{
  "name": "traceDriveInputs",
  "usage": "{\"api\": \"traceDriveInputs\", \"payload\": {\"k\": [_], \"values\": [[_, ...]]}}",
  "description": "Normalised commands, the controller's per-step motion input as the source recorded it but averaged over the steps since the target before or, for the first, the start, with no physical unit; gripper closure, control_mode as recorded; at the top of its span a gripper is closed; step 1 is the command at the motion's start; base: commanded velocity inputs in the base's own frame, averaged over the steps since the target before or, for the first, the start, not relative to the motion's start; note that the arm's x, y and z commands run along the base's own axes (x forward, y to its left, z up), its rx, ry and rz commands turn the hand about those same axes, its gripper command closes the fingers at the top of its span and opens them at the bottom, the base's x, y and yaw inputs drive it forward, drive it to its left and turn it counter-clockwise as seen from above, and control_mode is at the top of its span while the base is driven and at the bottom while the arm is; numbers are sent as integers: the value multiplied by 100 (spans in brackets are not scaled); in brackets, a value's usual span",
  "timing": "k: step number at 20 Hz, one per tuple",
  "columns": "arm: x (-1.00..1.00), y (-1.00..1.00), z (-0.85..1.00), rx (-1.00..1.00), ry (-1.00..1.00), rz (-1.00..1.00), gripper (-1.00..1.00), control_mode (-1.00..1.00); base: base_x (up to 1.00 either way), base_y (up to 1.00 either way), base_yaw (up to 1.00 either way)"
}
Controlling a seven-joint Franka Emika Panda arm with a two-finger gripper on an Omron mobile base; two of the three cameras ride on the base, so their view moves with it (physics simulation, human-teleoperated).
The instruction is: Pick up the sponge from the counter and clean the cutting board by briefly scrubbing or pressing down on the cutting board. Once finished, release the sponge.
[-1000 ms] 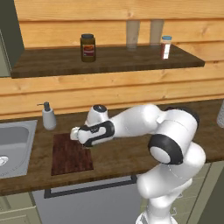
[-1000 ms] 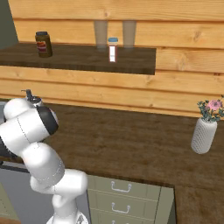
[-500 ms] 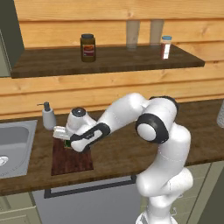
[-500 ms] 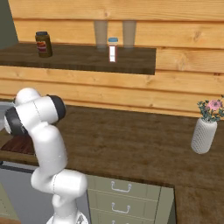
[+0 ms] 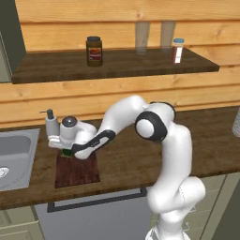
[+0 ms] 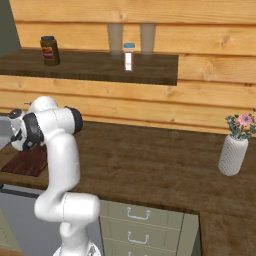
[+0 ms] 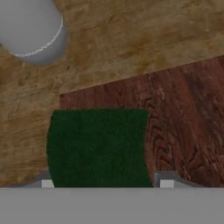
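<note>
Apparently mid-scrub: tool (image 7: 104, 183) clamped on sponge (image 7: 98, 146) over cutting board (image 7: 183, 113) corner; next, press, then release.

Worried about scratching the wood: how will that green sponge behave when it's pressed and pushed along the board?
The sponge looks matte and fibrous on top, so it probably squashes under pressure rather than scraping the cutting board. It seems small and thin, likely light, and should drag rather than slide. Held between the fingers, it may bulge slightly.

Sponge (image 7: 98, 146) over cutting board (image 7: 183, 118) corner
</note>
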Motion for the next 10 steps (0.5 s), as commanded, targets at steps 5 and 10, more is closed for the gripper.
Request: {"api": "traceDriveInputs", "payload": {"k": [5, 10], "values": [[40, 14, 0, -6, 0, 0, 100, -100, 0, 0, 0], [23, 2, 0, -2, 0, 0, 100, -100, 0, 0, 0]]}}
